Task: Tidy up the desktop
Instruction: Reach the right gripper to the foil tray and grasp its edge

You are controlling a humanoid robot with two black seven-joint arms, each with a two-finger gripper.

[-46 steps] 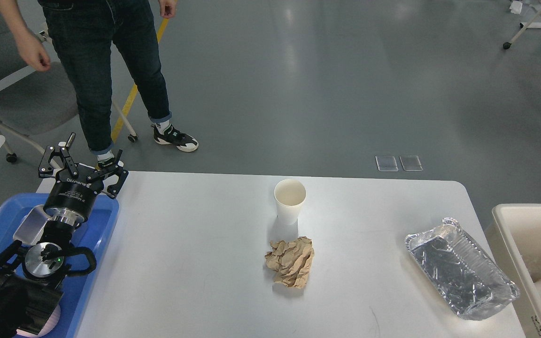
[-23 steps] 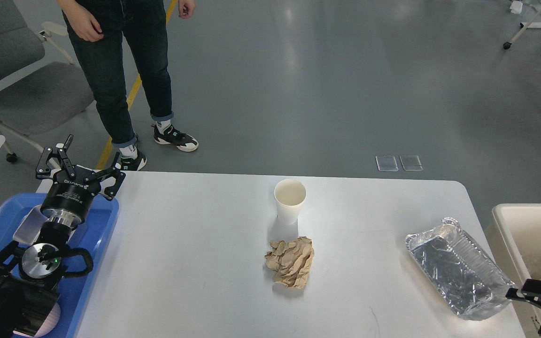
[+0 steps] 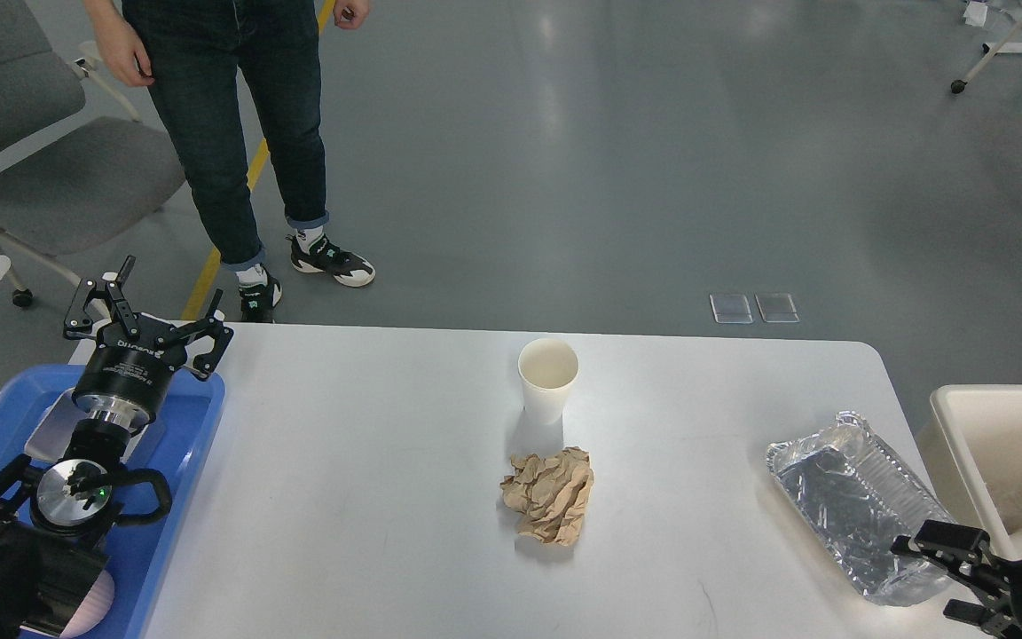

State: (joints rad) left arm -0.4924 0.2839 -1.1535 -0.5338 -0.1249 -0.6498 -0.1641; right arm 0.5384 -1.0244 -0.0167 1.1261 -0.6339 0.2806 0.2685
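At the near right corner of the desktop, the right gripper hangs with its fingers spread and empty, just at the near end of the foil tray. The tray's long axis runs from that gripper away toward the desktop's far left. The left gripper, also spread wide and empty, stands far left of the tray, over the blue tray. Judgement: the right arm is nearer.
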